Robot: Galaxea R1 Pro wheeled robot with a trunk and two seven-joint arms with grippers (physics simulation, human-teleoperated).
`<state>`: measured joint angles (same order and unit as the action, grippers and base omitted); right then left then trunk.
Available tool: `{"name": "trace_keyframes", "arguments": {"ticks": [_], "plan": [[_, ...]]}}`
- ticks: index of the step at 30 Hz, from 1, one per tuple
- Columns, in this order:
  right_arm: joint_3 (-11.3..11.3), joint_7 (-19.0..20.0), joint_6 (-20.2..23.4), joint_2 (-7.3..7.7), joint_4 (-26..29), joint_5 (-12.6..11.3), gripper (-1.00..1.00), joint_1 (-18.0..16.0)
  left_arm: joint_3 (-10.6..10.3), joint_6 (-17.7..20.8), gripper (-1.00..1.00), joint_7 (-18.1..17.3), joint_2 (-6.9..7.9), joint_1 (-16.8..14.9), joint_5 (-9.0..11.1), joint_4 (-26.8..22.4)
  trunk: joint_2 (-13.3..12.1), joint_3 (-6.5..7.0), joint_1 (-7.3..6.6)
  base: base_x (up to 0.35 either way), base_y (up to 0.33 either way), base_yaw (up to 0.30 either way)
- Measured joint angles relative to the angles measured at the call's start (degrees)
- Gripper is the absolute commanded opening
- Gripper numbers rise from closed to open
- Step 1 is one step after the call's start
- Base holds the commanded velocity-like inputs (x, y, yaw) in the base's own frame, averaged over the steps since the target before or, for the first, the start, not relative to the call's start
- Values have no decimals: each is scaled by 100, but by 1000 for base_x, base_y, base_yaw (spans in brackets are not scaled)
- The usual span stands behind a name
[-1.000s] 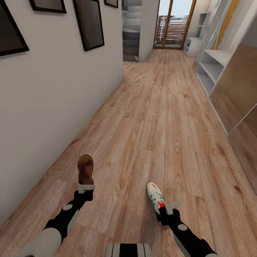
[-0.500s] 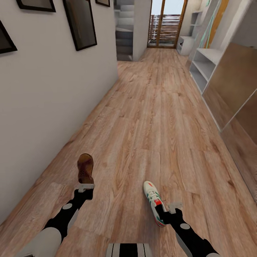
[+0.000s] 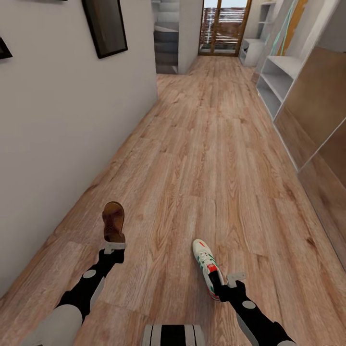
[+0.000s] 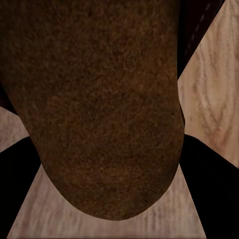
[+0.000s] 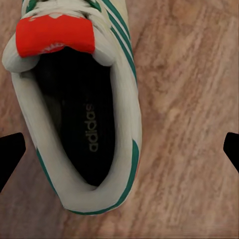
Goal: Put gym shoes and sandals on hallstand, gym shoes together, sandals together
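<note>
In the head view my left gripper is shut on the heel of a brown sandal, holding it out over the corridor floor. The left wrist view shows the sandal's brown sole between the dark fingers. My right gripper is open around the heel of a white gym shoe with green stripes. The right wrist view looks into the gym shoe's opening, with its red tongue label. The pale hallstand stands ahead along the right wall.
An off-white wall with black-framed pictures runs close on the left. Brown wardrobe doors line the right side. Far ahead are stairs, a wood-framed glass door and a low white unit.
The whole view has shifted as the robot turns a little and looks further down: the pictures slide off the top and the hallstand stays about as far off. The sandal keeps its place in the left gripper; the gym shoe shifts a little against the open right one.
</note>
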<state>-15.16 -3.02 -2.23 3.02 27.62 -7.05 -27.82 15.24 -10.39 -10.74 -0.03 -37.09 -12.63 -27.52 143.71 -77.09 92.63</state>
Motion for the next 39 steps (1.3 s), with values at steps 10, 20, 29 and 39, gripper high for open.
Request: {"name": "trace_keyframes", "arguments": {"ticks": [10, 20, 29, 39], "plan": [[0, 0, -3, 5, 8, 1, 100, 0, 0, 0, -100, 0, 0, 13, -1, 7, 5, -89, 10, 0, 0, 0], [0, 0, -3, 7, 9, 0, 100, 0, 0, 0, -100, 0, -3, 13, 1, 8, 19, -310, 36, 0, 0, 0], [0, 0, -3, 5, 9, 1, 100, -1, 0, 0, -100, 0, -36, 13, 1, 15, 30, -488, 56, 0, 0, 0], [0, 0, 6, 3, 9, 0, 100, 0, -8, 0, -100, -14, -44, 21, 0, 18, 30, -488, 56, 17, 5, 0]]}}
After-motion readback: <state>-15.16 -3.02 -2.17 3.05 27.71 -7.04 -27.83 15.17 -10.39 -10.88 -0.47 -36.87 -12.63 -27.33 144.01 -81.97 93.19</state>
